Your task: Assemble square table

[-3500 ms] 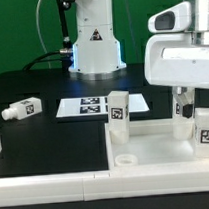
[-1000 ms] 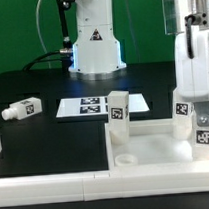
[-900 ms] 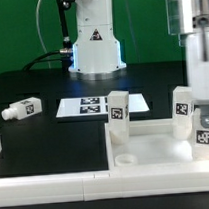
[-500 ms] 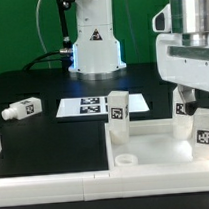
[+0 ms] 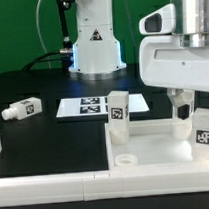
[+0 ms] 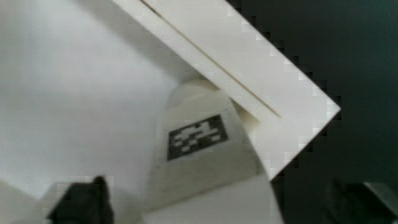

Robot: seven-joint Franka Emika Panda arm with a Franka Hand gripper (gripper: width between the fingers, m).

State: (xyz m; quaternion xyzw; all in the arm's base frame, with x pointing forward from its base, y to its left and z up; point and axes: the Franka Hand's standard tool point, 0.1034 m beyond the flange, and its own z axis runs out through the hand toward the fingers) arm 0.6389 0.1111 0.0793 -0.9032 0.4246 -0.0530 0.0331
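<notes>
Far-corner leg [image 5: 179, 109] half behind the arm (wrist view blurred)

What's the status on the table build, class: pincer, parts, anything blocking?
Pincer open, empty, above a standing leg. Square tabletop has three legs upright; fourth leg lying loose on the exterior view's left. Nothing blocking.

Claw [image 5: 186, 103] still open, at top of leg [image 5: 205, 130].
</notes>
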